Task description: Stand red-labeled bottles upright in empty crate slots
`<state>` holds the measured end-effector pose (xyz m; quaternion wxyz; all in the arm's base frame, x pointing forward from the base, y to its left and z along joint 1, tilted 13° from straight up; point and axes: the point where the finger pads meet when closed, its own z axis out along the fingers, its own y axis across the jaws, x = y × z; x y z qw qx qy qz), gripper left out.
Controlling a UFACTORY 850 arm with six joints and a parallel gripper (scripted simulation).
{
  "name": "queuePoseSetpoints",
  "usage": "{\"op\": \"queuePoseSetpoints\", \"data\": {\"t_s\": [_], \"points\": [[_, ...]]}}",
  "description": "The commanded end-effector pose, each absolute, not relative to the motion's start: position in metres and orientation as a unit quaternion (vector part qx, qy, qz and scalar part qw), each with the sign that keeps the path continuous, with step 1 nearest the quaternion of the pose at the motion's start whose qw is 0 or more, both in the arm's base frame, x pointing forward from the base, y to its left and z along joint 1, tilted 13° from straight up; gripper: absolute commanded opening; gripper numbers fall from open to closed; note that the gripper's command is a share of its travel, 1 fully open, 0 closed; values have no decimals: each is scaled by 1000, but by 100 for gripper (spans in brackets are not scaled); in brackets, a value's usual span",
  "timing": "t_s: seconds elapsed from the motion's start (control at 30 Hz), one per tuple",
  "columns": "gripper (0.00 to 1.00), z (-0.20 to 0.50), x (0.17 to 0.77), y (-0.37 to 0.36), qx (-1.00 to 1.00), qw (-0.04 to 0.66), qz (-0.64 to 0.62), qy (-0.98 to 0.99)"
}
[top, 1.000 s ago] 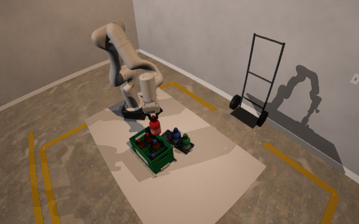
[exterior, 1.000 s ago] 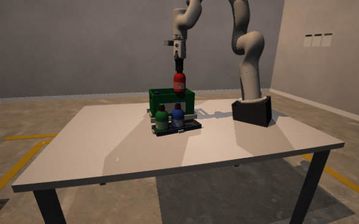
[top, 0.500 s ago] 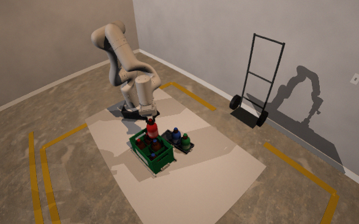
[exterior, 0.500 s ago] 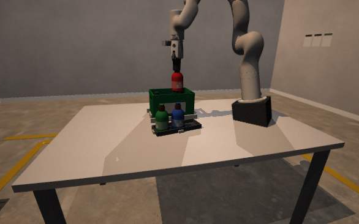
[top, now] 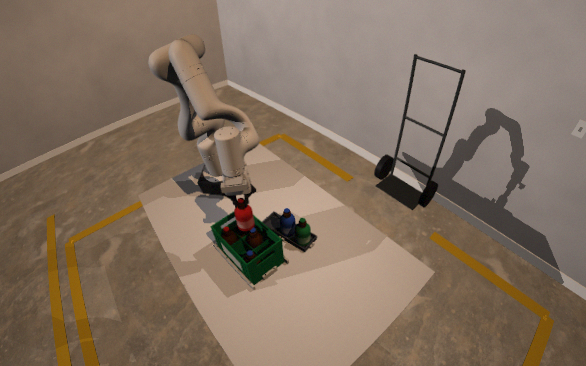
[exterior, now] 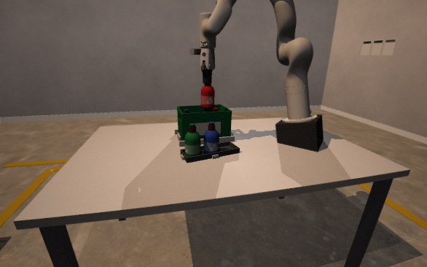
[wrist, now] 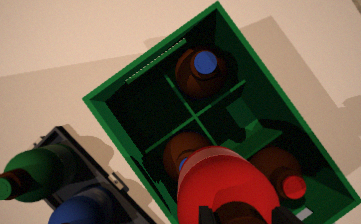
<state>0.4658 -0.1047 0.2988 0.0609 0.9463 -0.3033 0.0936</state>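
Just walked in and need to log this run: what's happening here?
The arm's gripper is shut on the neck of a red-labeled bottle, holding it upright over the green crate, which already holds brown bottles. The green bottle and blue bottle stand on the black tray beside the crate.

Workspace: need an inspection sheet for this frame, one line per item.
Surface: white table, crate and tray side by side.
Job's things: green crate holds three brown bottles; tray holds green bottle and blue bottle; red bottle held above the crate.
Clutter: nothing seen.
Grippers: gripper shut on the red bottle's neck.
Cables: nothing seen.
Surroundings: hand truck by wall, yellow floor tape.
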Motion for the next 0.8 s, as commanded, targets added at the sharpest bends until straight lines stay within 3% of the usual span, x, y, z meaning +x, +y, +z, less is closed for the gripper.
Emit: {"op": "queuePoseSetpoints", "data": {"t_s": [0.0,0.77], "points": [[0,301,468,-113,946,61,94,-303],[0,308,477,-145,946,61,94,-303]]}}
